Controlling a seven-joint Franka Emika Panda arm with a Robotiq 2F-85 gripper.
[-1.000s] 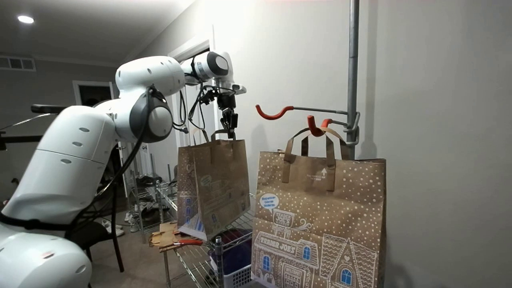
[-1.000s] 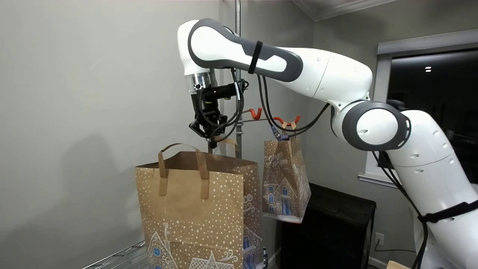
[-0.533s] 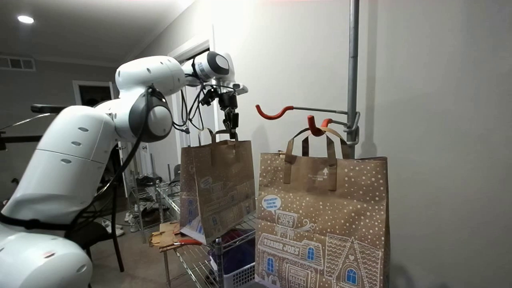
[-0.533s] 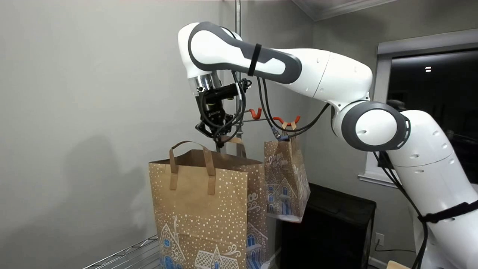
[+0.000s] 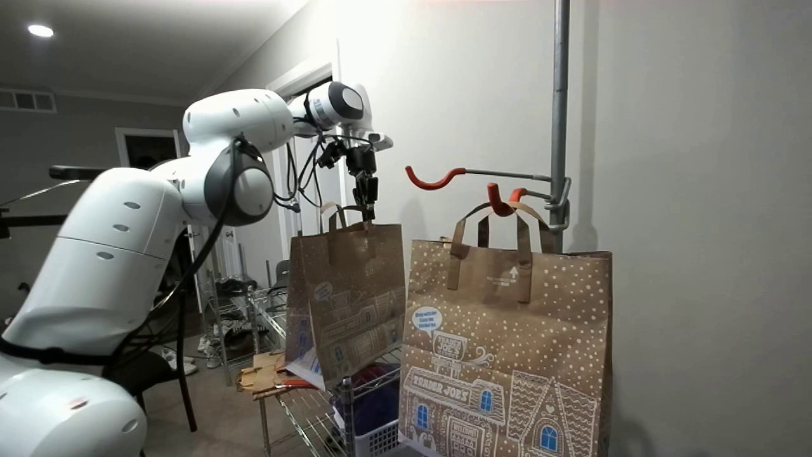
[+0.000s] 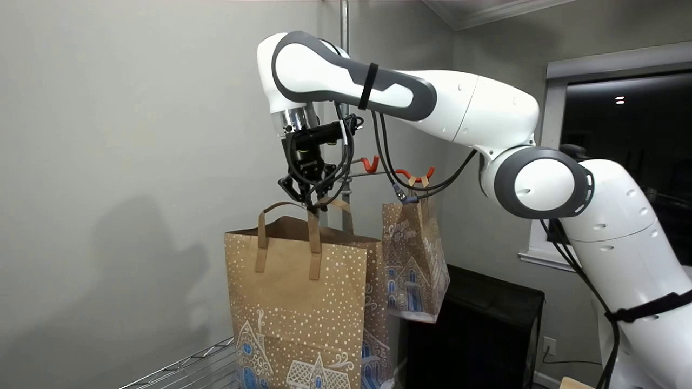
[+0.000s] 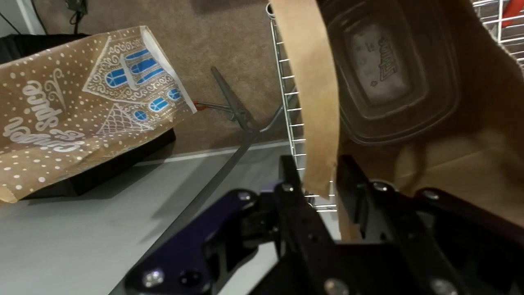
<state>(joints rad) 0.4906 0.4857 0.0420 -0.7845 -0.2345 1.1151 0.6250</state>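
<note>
A brown paper bag with white print [image 5: 349,304] is below my gripper [image 5: 368,214]. In an exterior view this bag [image 6: 292,302] stands at the front, with its handles up and the gripper [image 6: 315,205] at its far handle. In the wrist view, the bag's interior [image 7: 458,180] is on the right, with a clear plastic container [image 7: 434,110] inside. A paper handle strap [image 7: 315,102] lies between the parted fingertips of my gripper [image 7: 318,159]. A gap shows left of the strap; the right finger is close against it. Whether the bag rests on the wire shelf cannot be told.
A similar bag [image 5: 507,355] hangs by its handles from a red-tipped hook [image 5: 501,202] on a grey pole [image 5: 559,127]. Another red-tipped hook [image 5: 438,182] holds nothing. A wire shelf [image 6: 189,367] is under the front bag. A black box [image 6: 476,324] stands near the wall.
The near bag has moved toward the pole and hanging bag and dropped slightly. My gripper shifted slightly the same way, then stayed nearly still. Its fingers appear to have parted.
</note>
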